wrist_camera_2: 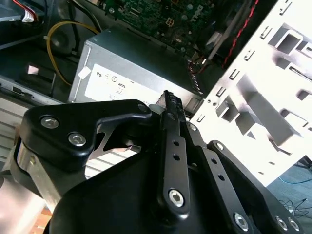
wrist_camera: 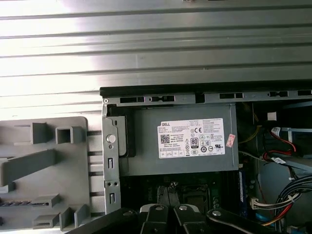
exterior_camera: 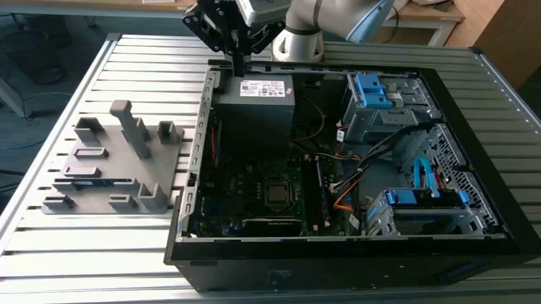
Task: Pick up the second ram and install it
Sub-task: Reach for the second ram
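Second ram [exterior_camera: 89,183] lies on the fixture [exterior_camera: 118,166], long axis across exterior view.

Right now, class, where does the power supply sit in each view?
Exterior view: power supply in the case's back corner, the exterior view's left.
Second wrist view: power supply beside the yellow cable.
First wrist view: power supply inside the case wall.
Shared landmark: its white label.
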Action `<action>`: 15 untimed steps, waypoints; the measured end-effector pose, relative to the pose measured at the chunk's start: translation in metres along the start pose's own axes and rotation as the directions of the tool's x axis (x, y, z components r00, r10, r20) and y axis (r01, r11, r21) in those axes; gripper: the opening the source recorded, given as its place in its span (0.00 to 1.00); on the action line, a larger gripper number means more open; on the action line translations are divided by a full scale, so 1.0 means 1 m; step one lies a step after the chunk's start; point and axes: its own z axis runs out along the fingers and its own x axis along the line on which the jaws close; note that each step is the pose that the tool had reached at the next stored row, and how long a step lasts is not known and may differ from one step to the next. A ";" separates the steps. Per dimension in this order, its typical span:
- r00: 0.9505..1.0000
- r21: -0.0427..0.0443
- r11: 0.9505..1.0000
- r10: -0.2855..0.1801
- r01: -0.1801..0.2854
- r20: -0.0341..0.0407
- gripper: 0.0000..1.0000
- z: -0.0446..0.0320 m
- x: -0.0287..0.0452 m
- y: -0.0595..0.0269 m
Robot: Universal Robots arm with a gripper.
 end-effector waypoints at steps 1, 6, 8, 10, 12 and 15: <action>1.000 0.000 1.000 0.000 0.000 0.000 0.10 0.0000 0.0012 -0.0001; 1.000 0.000 1.000 0.000 0.000 0.000 0.10 -0.0002 0.0081 -0.0006; 1.000 0.000 1.000 0.000 0.000 0.000 0.10 -0.0003 0.0112 -0.0008; 1.000 0.000 1.000 0.000 0.000 0.000 0.10 -0.0004 0.0144 -0.0011; 1.000 0.000 1.000 0.000 0.000 0.000 0.10 -0.0005 0.0169 -0.0013; 1.000 0.000 1.000 0.000 0.000 0.000 0.10 -0.0005 0.0204 -0.0015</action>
